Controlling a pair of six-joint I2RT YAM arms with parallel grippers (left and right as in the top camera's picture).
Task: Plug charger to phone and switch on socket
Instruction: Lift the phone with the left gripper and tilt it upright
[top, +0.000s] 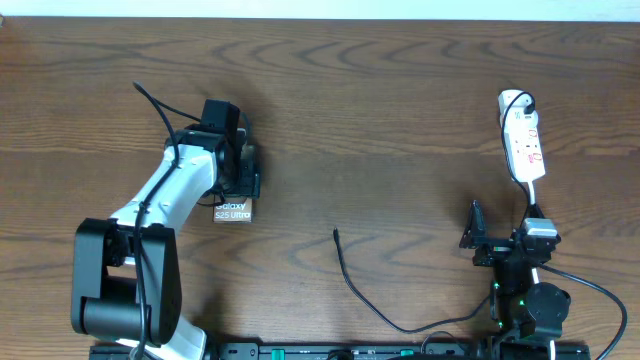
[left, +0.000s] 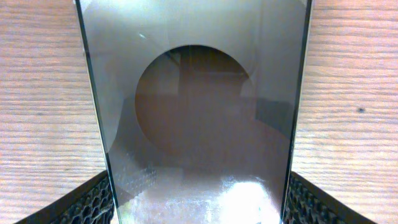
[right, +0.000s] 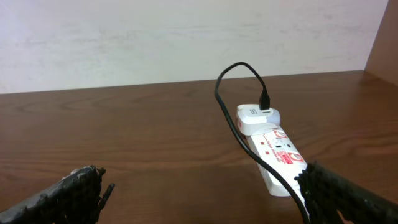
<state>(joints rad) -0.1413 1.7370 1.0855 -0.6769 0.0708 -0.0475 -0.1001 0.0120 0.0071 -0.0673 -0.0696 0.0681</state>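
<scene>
phone (top: 233, 211) is held in the left pincer, socket (top: 523, 145) far right, charger (top: 346, 278) between them.

Phone (left: 199, 93) — glossy, flat — clamped in left pincer (left: 199, 208); white socket (right: 280, 148) ahead of right pincer (right: 199, 193), charger (top: 352, 283) tip loose leftward.
</scene>
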